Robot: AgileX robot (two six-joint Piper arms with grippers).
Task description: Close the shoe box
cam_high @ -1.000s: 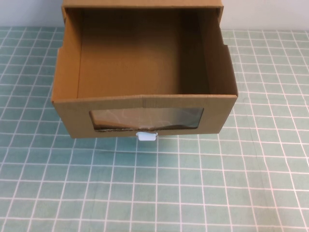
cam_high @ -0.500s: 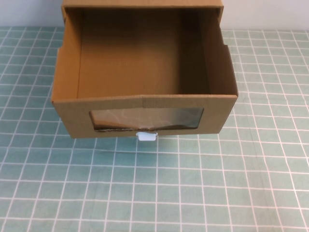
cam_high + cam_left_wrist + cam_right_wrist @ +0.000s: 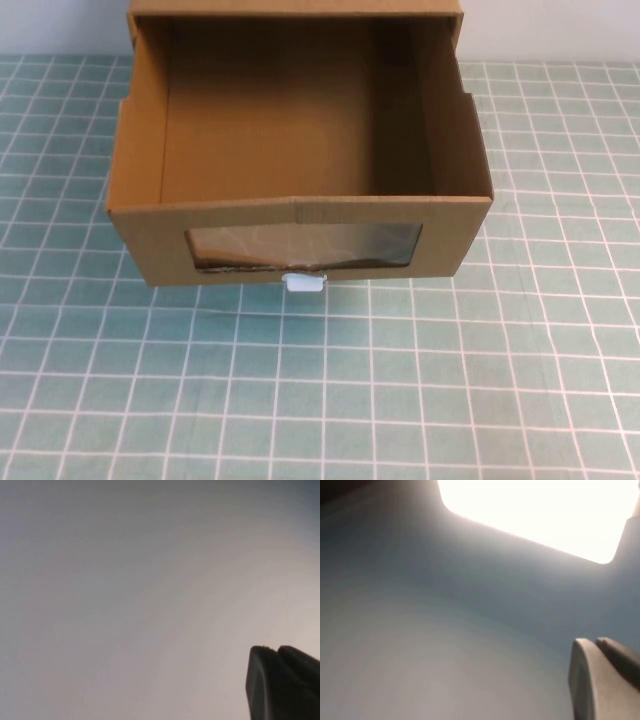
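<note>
Shoe box (image 3: 300,190) sits mid-table, drawer pulled toward robot, slide axis running front-to-back. Left gripper (image 3: 285,682) & right gripper (image 3: 602,677) moving off-scene, so the nearer arm can't be judged.

Brown cardboard shoe box (image 3: 300,215), drawer pulled open and empty, window and white tab facing front
</note>
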